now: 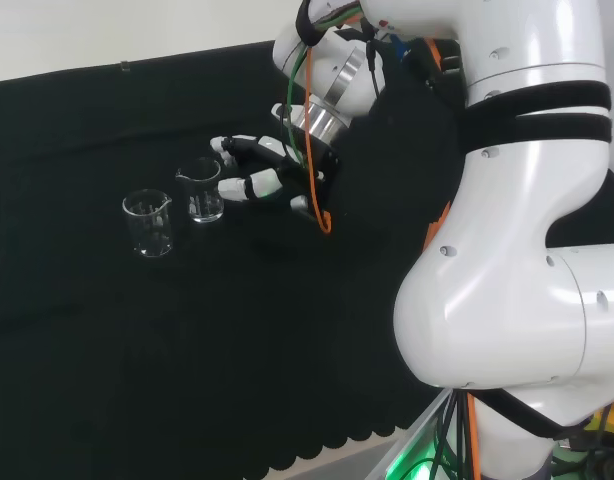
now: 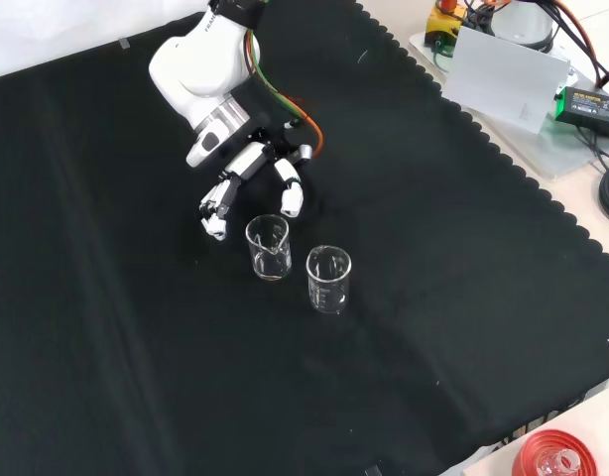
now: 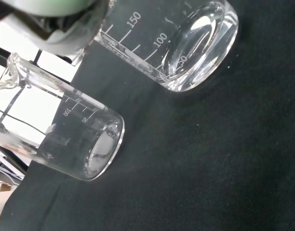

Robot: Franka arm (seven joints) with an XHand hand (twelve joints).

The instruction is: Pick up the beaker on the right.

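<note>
1. While I watch the head view, the hand [image 1: 265, 178] sits left of centre in the upper half of the frame, its fingers [image 1: 249, 186] spread and only slightly bent, grasping nothing.
2. Two clear glass beakers stand upright on the black cloth [image 1: 187, 340] in the left half of that frame. The right beaker [image 1: 203, 192] is just beside the fingertips; I cannot tell whether they touch the glass. The left beaker [image 1: 149, 223] stands a little lower in the frame, near its neighbour but apart from it.
3. From the front view, the hand [image 2: 247, 178] comes down from the upper left of the frame, fingers pointing down toward the cloth [image 2: 136, 347]. The beaker nearer the hand [image 2: 268, 247] stands just below the fingertips, near frame centre; the other beaker [image 2: 328, 280] is to its lower right.
4. At the wrist view, I see both beakers close and large: one [image 3: 66, 139] with its spout and scale marks visible, the other [image 3: 186, 45] showing its thick round base. Both look empty.
5. White arm links [image 1: 527, 200] occupy the right side of the head view.
</note>
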